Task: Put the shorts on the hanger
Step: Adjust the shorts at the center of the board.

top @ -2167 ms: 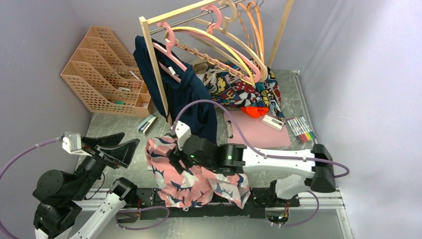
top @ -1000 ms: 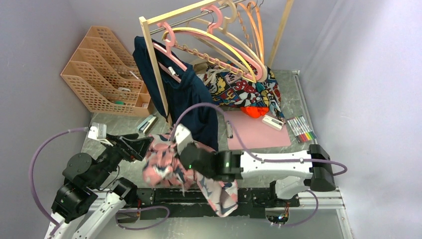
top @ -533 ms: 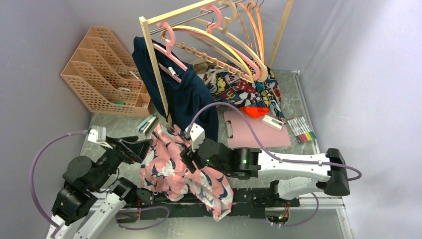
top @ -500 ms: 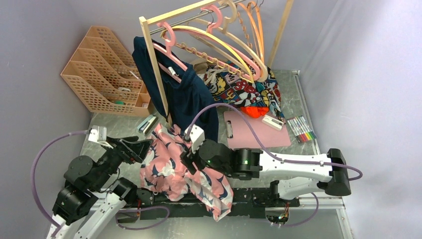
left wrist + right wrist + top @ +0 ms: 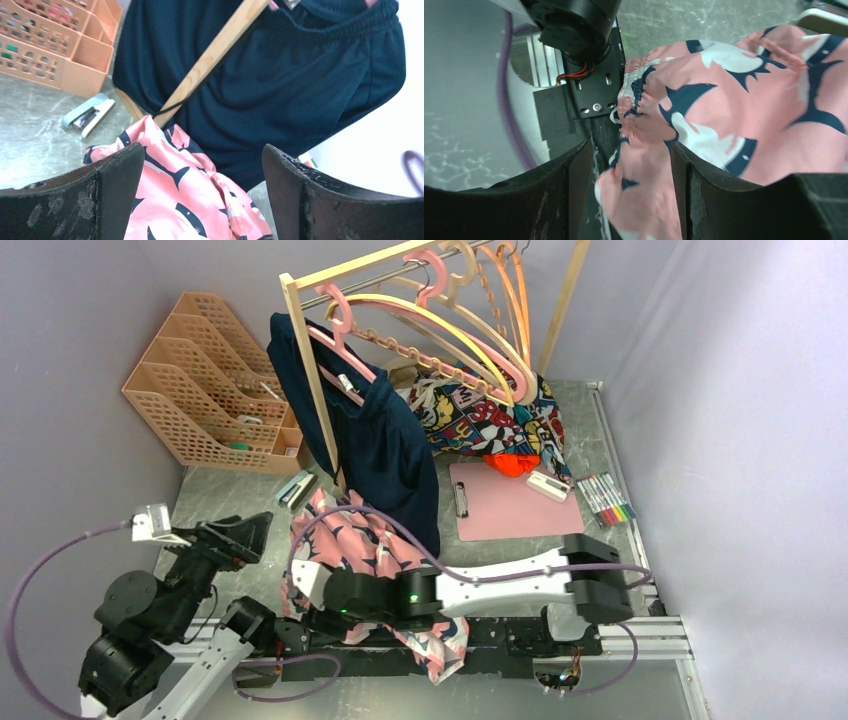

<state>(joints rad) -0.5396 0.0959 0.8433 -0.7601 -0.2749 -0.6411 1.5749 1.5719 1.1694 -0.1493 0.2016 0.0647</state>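
The left arm stands folded at the near left corner of the grey stone-patterned table (image 5: 215,498). Its forearm is raised and the left gripper (image 5: 240,535) points toward the middle of the table. The two dark fingers are spread wide with nothing between them. In the left wrist view the left gripper (image 5: 202,155) looks over the soft salmon-pink fabric shorts (image 5: 170,200) printed with navy and white shapes. They lie ahead of the fingertips and apart from them, below a plain navy garment (image 5: 280,75) that hangs by the slanted wooden post (image 5: 215,50).

The right arm lies low and stretched out along the near edge, from its base on the right across to the left. The right gripper (image 5: 318,608) sits at the near left corner of the shorts (image 5: 360,540). In the right wrist view its fingers (image 5: 574,190) stand apart. The gathered elastic waistband of the shorts (image 5: 734,100) lies in the gap of the right gripper (image 5: 629,146), nearer one finger and not squeezed, above the black mounting rail.

The shorts lie crumpled on the table between the two arms. They reach from the foot of the wooden clothes rack (image 5: 305,370) to the front rail, where one flap hangs over the edge. The thin pale yellow plastic hanger (image 5: 470,340) hangs on the rack's bar among pink and orange ones, well apart from the shorts and from both grippers.
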